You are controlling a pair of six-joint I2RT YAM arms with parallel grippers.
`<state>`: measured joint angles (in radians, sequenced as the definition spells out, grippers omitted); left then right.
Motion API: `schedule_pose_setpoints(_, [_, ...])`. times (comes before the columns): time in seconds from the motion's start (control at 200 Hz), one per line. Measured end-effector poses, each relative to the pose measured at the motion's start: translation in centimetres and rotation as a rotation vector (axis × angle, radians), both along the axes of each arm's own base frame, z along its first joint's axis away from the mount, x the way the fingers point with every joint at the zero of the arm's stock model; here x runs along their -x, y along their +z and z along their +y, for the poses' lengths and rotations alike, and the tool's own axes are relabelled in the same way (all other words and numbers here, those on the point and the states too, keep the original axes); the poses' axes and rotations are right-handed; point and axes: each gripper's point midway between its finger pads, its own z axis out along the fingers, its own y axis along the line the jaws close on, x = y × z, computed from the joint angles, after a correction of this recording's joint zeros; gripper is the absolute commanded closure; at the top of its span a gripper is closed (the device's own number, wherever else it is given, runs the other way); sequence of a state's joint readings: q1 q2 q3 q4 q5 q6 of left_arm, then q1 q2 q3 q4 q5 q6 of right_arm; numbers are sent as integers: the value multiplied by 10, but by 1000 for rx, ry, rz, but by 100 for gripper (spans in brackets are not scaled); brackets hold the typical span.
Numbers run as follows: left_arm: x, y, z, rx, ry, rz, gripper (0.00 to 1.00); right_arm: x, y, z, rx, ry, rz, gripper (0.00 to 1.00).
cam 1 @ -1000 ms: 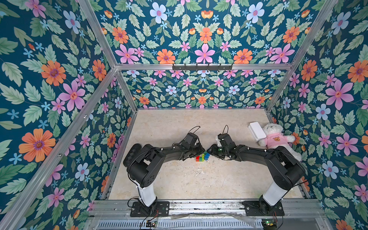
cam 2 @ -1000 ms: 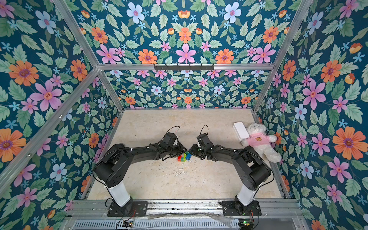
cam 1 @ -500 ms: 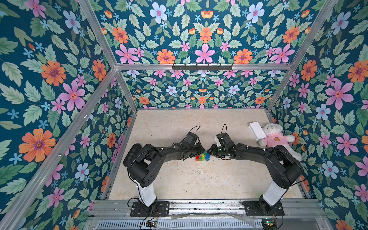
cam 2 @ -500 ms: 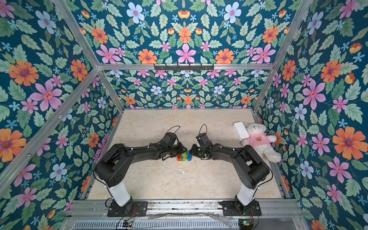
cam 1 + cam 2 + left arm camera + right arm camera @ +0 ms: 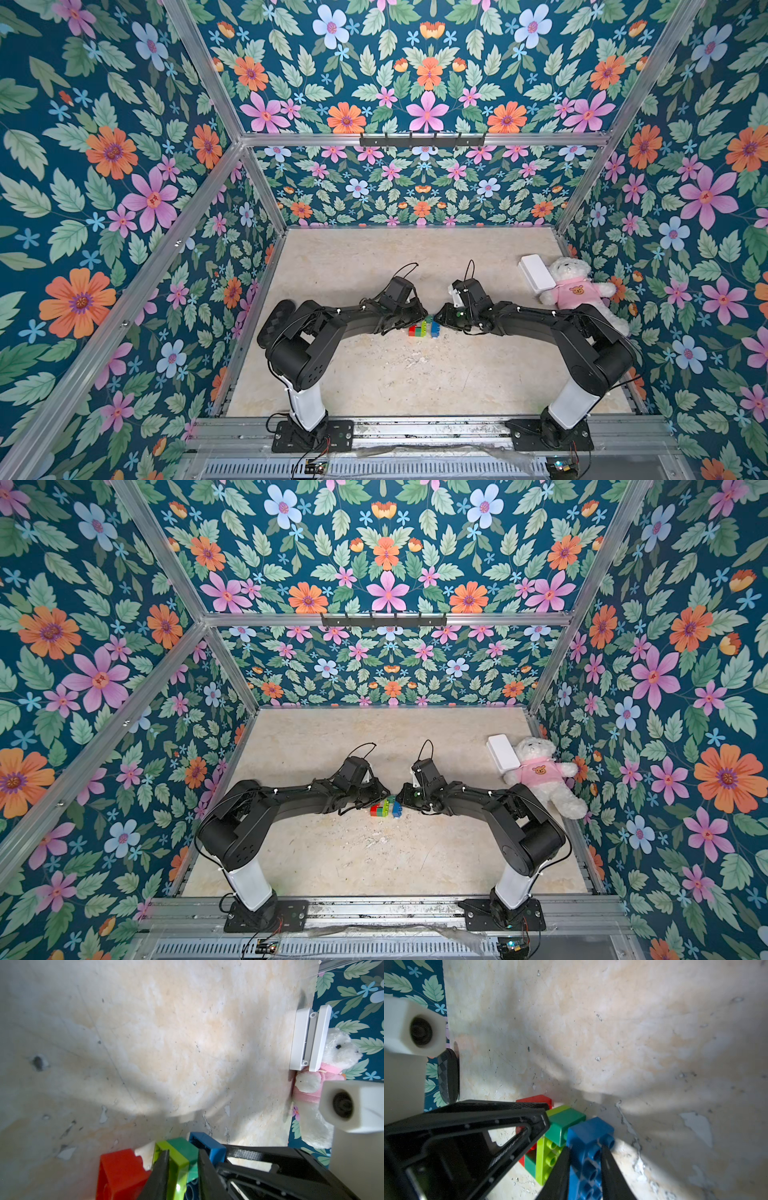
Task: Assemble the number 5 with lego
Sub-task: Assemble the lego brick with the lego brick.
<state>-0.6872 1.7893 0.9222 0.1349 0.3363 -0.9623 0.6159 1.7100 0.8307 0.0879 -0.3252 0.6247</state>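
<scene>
Both arms reached low toward mid-table, tips almost meeting over the lego block. It lay on its side on the table btwn them, well apart from the teddy & white box by the right wall. In both top views the block ran red at the left arm's end, greens in the middle, blue at the right arm's end. Left gripper was set narrow, pinching the block's middle. In the left wrist view one finger pressed the lime brick on its red-facing side, and the other was on the far face of the dk-green brick next to it. The red brick was outside that grip and the blue brick just past it. Right gripper was nearly closed, clamped on the blue brick's two long sides per the right wrist view, w/ round studs showing btwn the fingers. Blue sat against the dk-green; couldn't tell if it was pressed fully home. A 2nd dk-green brick sat btwn lime & red at the other end, leaving a gap w/ bare table showing btwn those two. The left gripper's frame crossed in front of the red in that view.
</scene>
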Motion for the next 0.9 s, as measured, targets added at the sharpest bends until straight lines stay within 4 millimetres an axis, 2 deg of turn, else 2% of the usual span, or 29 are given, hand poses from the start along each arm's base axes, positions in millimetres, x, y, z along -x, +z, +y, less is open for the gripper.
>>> schedule_pose_setpoints(0.315, [1,-1,0,1,-1,1,72,2,-1,-4,-60,18,-1,73])
schedule_pose_setpoints(0.9, [-1,-2,1,-4,2,-4,74,1,-1,6,-151,75,0,75])
